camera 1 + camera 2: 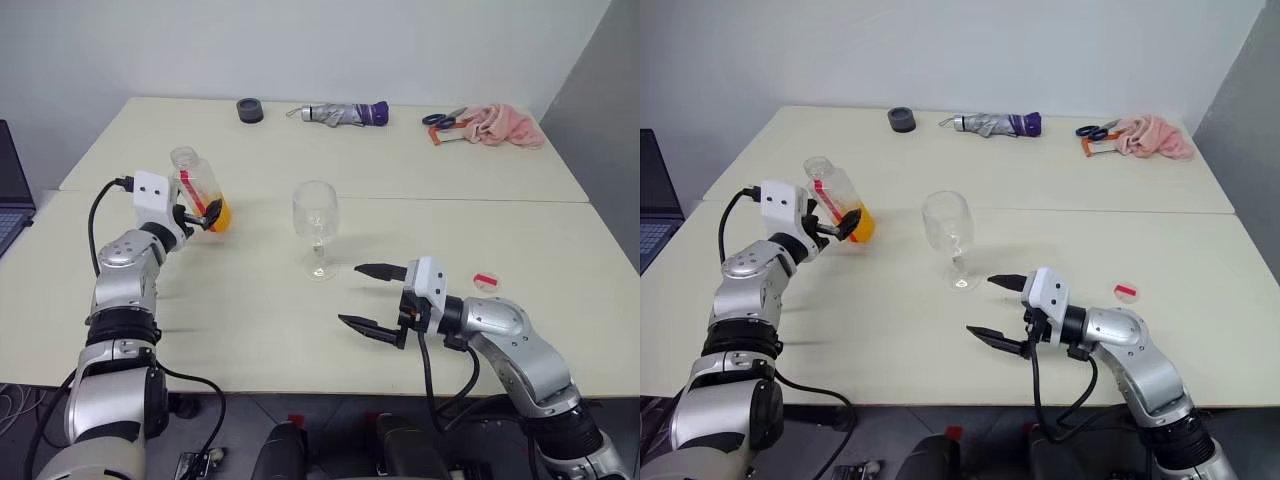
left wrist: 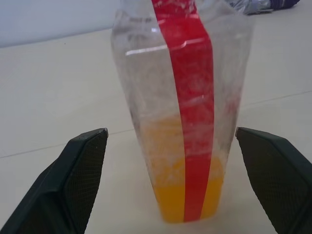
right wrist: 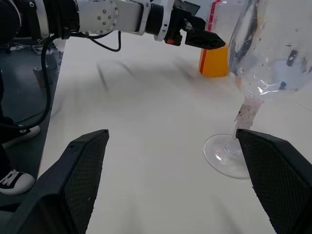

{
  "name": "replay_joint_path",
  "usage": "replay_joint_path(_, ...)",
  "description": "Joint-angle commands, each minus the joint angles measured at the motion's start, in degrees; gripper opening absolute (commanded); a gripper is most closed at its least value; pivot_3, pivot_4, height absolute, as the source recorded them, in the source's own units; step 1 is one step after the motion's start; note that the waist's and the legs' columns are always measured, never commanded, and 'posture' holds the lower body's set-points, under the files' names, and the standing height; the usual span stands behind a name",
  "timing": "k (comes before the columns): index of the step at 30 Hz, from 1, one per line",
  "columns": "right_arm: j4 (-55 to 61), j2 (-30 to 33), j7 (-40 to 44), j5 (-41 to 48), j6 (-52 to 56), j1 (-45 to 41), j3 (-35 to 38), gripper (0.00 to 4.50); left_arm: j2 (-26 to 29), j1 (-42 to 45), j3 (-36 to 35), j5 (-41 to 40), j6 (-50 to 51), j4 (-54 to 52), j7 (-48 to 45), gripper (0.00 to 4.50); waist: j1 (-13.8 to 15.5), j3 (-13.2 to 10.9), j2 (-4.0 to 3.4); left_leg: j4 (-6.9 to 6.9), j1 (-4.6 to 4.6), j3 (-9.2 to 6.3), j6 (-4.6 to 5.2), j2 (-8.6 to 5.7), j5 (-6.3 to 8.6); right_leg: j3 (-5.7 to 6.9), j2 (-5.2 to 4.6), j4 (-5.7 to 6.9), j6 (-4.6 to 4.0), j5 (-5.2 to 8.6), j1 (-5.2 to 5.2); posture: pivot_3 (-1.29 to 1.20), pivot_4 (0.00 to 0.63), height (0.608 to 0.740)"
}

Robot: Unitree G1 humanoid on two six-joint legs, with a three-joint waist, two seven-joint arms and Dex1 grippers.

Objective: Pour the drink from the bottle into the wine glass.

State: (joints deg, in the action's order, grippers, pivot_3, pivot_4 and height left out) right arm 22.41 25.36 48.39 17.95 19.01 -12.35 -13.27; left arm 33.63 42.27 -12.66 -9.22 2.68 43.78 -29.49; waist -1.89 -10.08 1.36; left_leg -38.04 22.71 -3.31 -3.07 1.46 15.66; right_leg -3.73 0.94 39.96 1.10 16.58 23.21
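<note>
Broadly, two cream tables point(image 1: 300, 330) are pushed together. Along the far edge are laid a folded umbrella point(image 1: 345, 114), a pink cloth point(image 1: 503, 124) with scissors point(image 1: 441, 119) beside it, and a dark round object point(image 1: 250, 110). The wine glass point(image 1: 316, 222) is seen upright near the middle (its bowl empty), with bare tabletop between it and the bottle point(image 1: 201, 190), which is uncapped. A little drink point(image 2: 187, 195) is settled at the bottle's base. The left gripper point(image 2: 180, 170) is held with fingers spread either side of the bottle; contact is not shown by the left wrist view. The right gripper point(image 1: 372, 298) is spread wide, near the glass's foot. A small red-and-white cap point(image 1: 485, 280) lies by the right arm.
</note>
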Motion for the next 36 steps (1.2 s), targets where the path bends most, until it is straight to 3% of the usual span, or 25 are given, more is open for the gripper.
replay_joint_path(1, 2.73, 0.27, -0.15, -0.19, -1.81, 0.84, -0.25, 4.46, 0.31, 2.57, 0.5, 0.69, -2.83, 2.12, -0.68, 4.5, -0.02, 0.0, 0.0, 0.0, 0.0, 0.01, 0.0, 0.0, 0.0, -0.01, 0.0, 0.0, 0.0, 0.0, 0.0, 0.0, 0.15, 0.74)
replay_joint_path(4, 2.45, 0.4, -0.08, -1.05, -3.41, 2.1, -0.54, 4.5, -0.27, 4.11, 0.59, 0.56, -3.75, 4.35, -1.5, 3.86, 0.04, 0.0, 0.0, 0.0, 0.0, -0.01, 0.0, -0.01, 0.0, 0.01, 0.0, 0.0, 0.0, 0.0, 0.0, 0.0, 0.15, 0.74)
replay_joint_path(10, 1.07, 0.36, -0.15, -2.14, -5.97, 3.07, -0.65, 4.5, -0.58, 4.87, 0.48, 0.16, -4.54, 6.11, -2.05, 2.03, 0.02, 0.0, 0.0, -0.04, 0.02, -0.02, 0.0, -0.01, 0.0, 0.02, 0.0, 0.01, 0.0, 0.0, 0.0, 0.0, 0.15, 0.74)
replay_joint_path(12, 0.67, 0.43, -0.1, -2.55, -6.81, 3.33, -0.73, 4.5, -0.62, 4.99, 0.48, 0.11, -4.59, 6.21, -2.16, 1.71, 0.02, 0.0, 0.0, -0.04, 0.02, -0.03, 0.0, -0.01, 0.0, 0.03, 0.0, 0.01, 0.0, 0.0, 0.01, 0.0, 0.15, 0.74)
replay_joint_path(16, 0.24, 0.09, -1.01, -3.46, -8.12, 3.6, -0.11, 4.5, -1.27, 4.71, 0.55, -0.87, -4.04, 3.77, -3.86, 1.68, 0.04, 0.0, 0.0, -0.03, 0.03, -0.04, 0.0, -0.01, 0.0, 0.03, 0.0, 0.02, 0.0, 0.0, 0.0, 0.0, 0.15, 0.74)
replay_joint_path(25, 2.54, -0.76, -4.76, -1.24, -7.45, 2.5, 4.32, 4.5, -1.67, -0.81, 4.73, 0.63, -1.92, -18.23, -7.11, 1.68, 0.02, 0.0, 0.01, -0.05, 0.09, -0.1, -0.04, 0.07, -0.02, 0.02, -0.05, 0.01, 0.0, 0.0, 0.01, 0.0, 0.15, 0.74)
replay_joint_path(30, 4.64, -1.26, -5.92, 3.13, -3.46, -0.2, 6.91, 4.5, 1.19, -2.75, 7.49, 4.63, -6.1, -26.7, -7.93, 1.68, -0.06, 0.0, 0.0, -0.04, 0.05, -0.08, -0.04, 0.07, -0.02, -0.02, -0.04, 0.03, -0.01, 0.0, 0.03, 0.0, 0.15, 0.74)
replay_joint_path(36, 4.3, -4.2, -9.55, 5.91, -0.72, -4.13, 8.54, 4.5, 3.74, -1.62, 11.09, 10.87, -14.45, -27.69, -6.96, 1.68, 0.05, 0.0, 0.0, -0.04, 0.04, -0.07, -0.04, 0.05, -0.02, -0.01, -0.02, 0.03, -0.01, -0.01, 0.02, 0.0, 0.15, 0.74)
